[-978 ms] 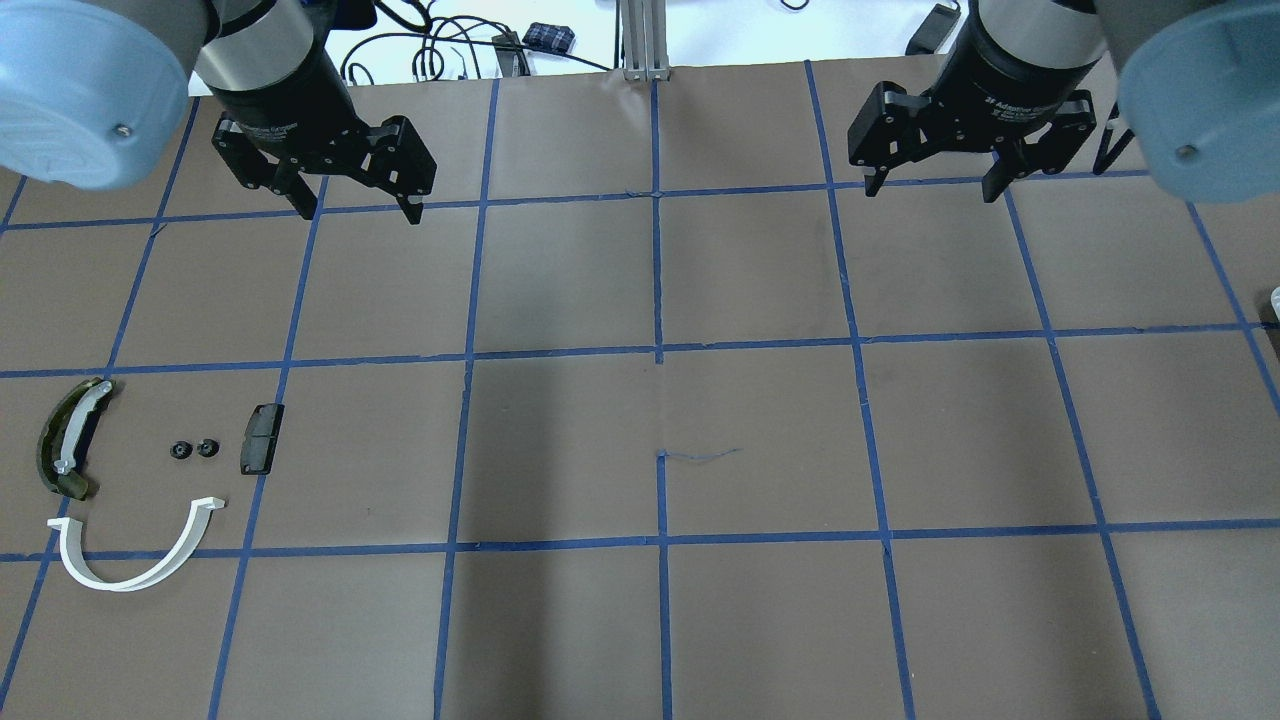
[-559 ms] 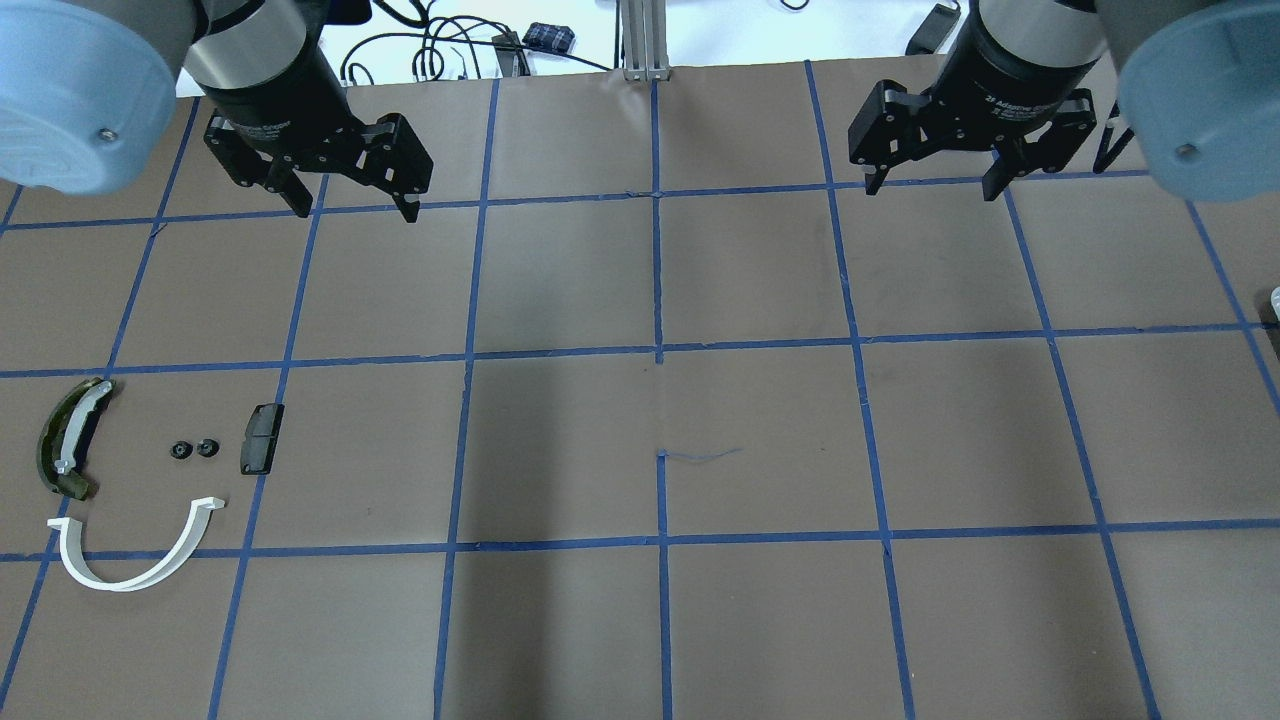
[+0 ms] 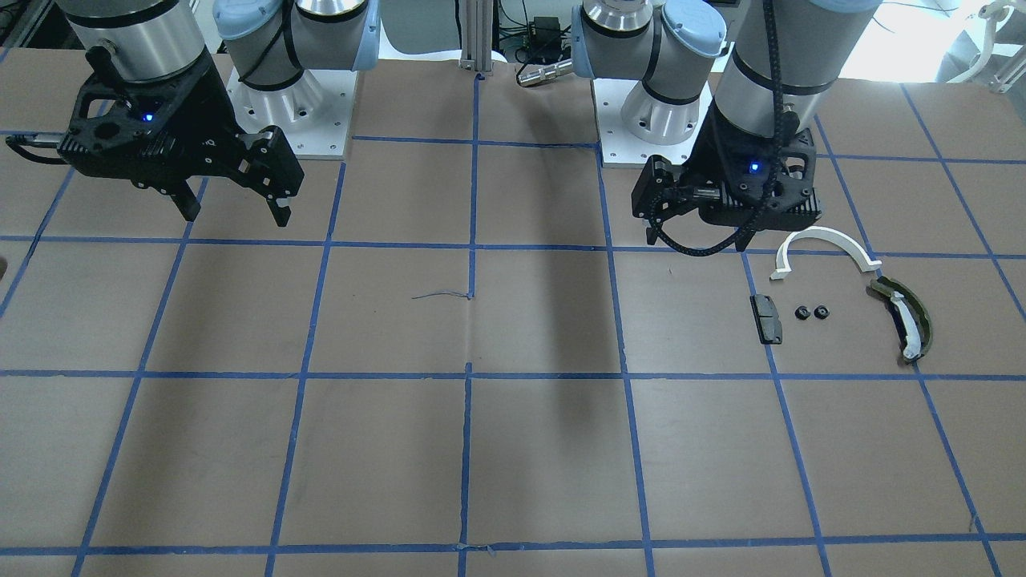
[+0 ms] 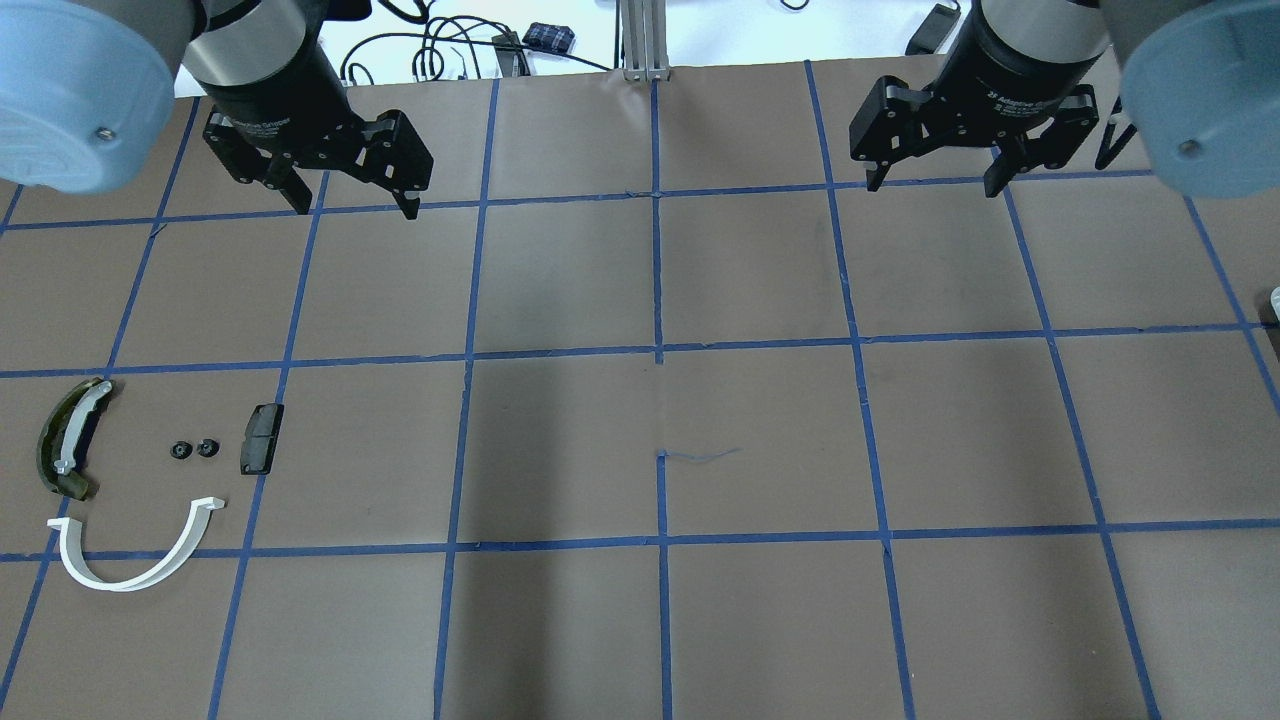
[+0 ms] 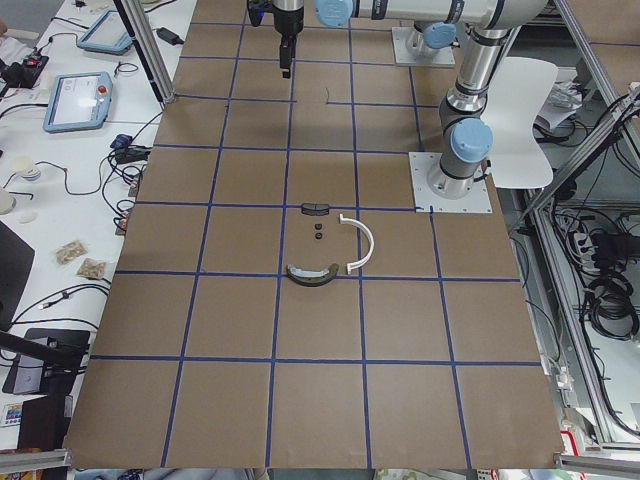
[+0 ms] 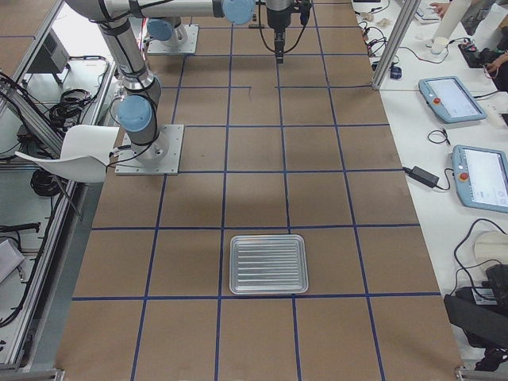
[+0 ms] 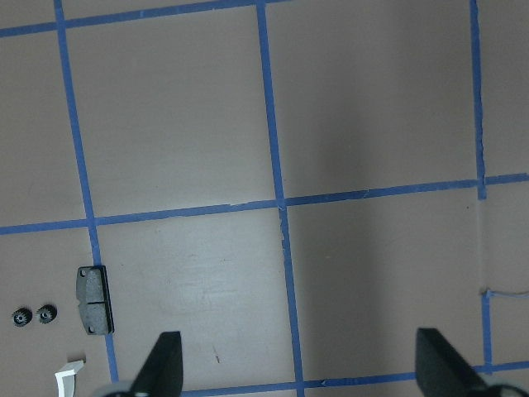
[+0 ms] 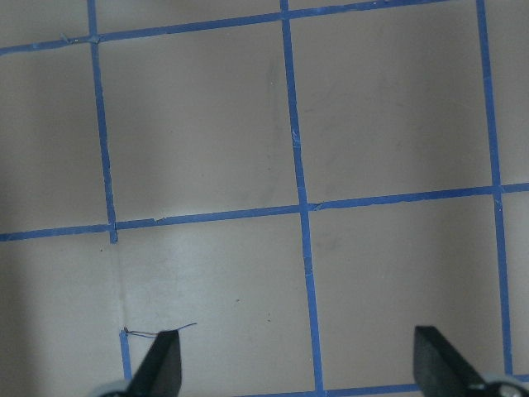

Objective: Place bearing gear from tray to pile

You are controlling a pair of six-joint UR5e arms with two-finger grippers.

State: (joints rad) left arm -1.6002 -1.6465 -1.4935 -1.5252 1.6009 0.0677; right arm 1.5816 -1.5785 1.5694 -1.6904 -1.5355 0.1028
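Observation:
The pile lies at the table's left: an olive-green curved shoe [image 4: 68,438], a white half-ring arc [image 4: 135,550], a dark block [image 4: 261,438] and two small black bearing gears [image 4: 180,450] [image 4: 207,447] side by side. The left wrist view shows the block [image 7: 93,299] and the gears [image 7: 33,315] at its lower left. The ribbed metal tray [image 6: 267,263] shows only in the exterior right view, with nothing visible in it. My left gripper [image 4: 357,212] is open and empty, raised far behind the pile. My right gripper [image 4: 931,190] is open and empty at the far right.
Brown paper with a blue tape grid [image 4: 660,350] covers the table. Cables and an aluminium post [image 4: 640,40] lie beyond the far edge. Both arm bases [image 3: 288,96] stand at the table's robot side.
My left gripper has barely moved. My right gripper has barely moved. The pile's parts lie as before.

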